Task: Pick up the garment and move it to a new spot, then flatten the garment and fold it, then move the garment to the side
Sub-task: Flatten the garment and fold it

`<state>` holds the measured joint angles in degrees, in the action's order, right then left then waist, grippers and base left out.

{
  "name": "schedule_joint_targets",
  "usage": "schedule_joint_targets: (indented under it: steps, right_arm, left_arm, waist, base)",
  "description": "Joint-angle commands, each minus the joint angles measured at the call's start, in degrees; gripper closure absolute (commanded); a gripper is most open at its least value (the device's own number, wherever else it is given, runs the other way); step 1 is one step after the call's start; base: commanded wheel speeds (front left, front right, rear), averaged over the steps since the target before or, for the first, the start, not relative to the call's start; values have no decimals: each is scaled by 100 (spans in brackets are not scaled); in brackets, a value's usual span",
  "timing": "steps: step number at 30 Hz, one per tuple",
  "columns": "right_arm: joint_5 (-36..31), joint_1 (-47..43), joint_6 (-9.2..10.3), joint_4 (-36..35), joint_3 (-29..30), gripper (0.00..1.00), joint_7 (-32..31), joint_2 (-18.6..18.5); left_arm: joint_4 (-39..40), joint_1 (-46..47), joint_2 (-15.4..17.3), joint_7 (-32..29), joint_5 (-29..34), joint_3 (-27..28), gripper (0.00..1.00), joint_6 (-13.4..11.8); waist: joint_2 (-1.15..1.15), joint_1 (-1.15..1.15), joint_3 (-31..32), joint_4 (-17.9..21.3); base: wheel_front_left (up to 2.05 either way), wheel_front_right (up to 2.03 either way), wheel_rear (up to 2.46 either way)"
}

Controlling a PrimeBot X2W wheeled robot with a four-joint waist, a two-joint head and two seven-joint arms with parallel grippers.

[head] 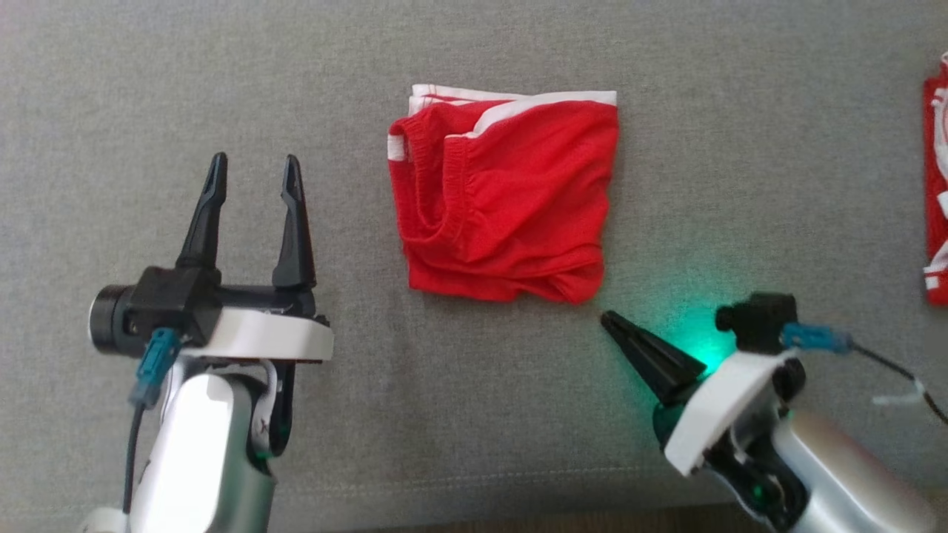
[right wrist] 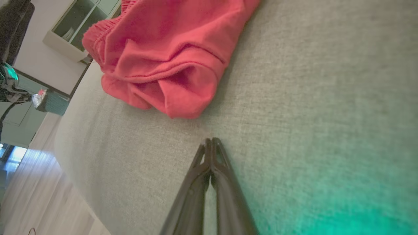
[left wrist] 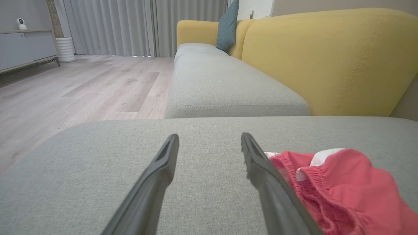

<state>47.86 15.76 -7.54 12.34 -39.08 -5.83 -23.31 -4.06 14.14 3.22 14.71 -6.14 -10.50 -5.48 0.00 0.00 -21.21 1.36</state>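
On your left, the left gripper (head: 255,166) hovers above the grey cushion (head: 148,74), fingers spread wide and empty. The garment (head: 511,200) is near it on the right but not touching. That red garment lies at the cushion's middle, already folded into a rough square, so I judge the shift to the side is what's left. Pinch through every layer at the near edge, lift low and carry it level, or the fold will spill. Further right, the right gripper (head: 613,322) is pressed closed on nothing, its tip just beside the garment's near right corner. Open it before you reach in.
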Motion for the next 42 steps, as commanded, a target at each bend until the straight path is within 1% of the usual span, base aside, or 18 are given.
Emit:
schedule_joint_targets:
  steps: [1, 3, 4, 5, 6, 8, 10, 14, 19, 22, 29, 42]
  right_arm:
    - [-42, -320, 5, -139, -11, 100, 7, -35]
    - [-162, -418, 5, -618, 201, 100, 228, -39]
    - [-270, -473, 5, -837, 337, 67, 332, -71]
    - [-394, -530, 5, -1061, 507, 22, 469, -87]
    - [-507, -603, 5, -1270, 688, 0, 584, -89]
    - [-856, -710, 5, -1624, 1102, 0, 821, -78]
    - [-1182, -801, 5, -1905, 1528, 0, 1066, 23]
    - [-1918, -954, 5, -2173, 2438, 0, 1471, 366]
    - [-2701, -1170, 5, -2293, 3427, 0, 1576, 905]
    - [-3007, -1353, 5, -2351, 3758, 0, 1493, 1189]
    - [-3213, -1599, 5, -2306, 3805, 0, 1315, 1385]
    - [-3308, -2031, 5, -2212, 3830, 0, 1011, 1449]
  left_arm:
    - [166, -34, 38, 29, 45, 192, 0, 16]
    - [156, -78, 52, 29, 39, 229, 0, 7]
    - [152, -112, 59, 29, 36, 253, 0, -5]
    - [146, -154, 69, 29, 36, 276, 0, -20]
    - [139, -197, 78, 29, 36, 296, 0, -35]
    - [134, -269, 98, 29, 28, 340, 0, -64]
    - [100, -333, 129, 29, 16, 387, 0, -88]
    - [72, -404, 188, 17, 15, 422, 0, -125]
    - [161, -529, 279, -79, 33, 445, 0, -173]
    - [238, -693, 344, -169, 31, 443, 0, -186]
    - [341, -1043, 397, -236, -28, 448, 0, -216]
    - [530, -1517, 465, -362, -63, 397, 0, -279]
  waist:
    - [0, 0, 36, 16]
    - [0, 0, 93, 50]
    - [0, 0, 133, 74]
    - [0, 0, 175, 101]
    - [0, 0, 209, 122]
    - [0, 0, 272, 168]
    - [0, 0, 340, 213]
    - [0, 0, 479, 255]
    - [0, 0, 672, 294]
    - [0, 0, 831, 321]
    - [0, 0, 1176, 348]
    - [0, 0, 1656, 346]
  base:
    - [0, 0, 0]
    - [0, 0, 0]
    - [0, 0, 0]
    - [0, 0, 0]
    - [0, 0, 0]
    - [0, 0, 0]
    - [0, 0, 0]
    - [0, 0, 0]
    - [0, 0, 0]
    - [0, 0, 0]
    - [0, 0, 0]
    - [0, 0, 0]
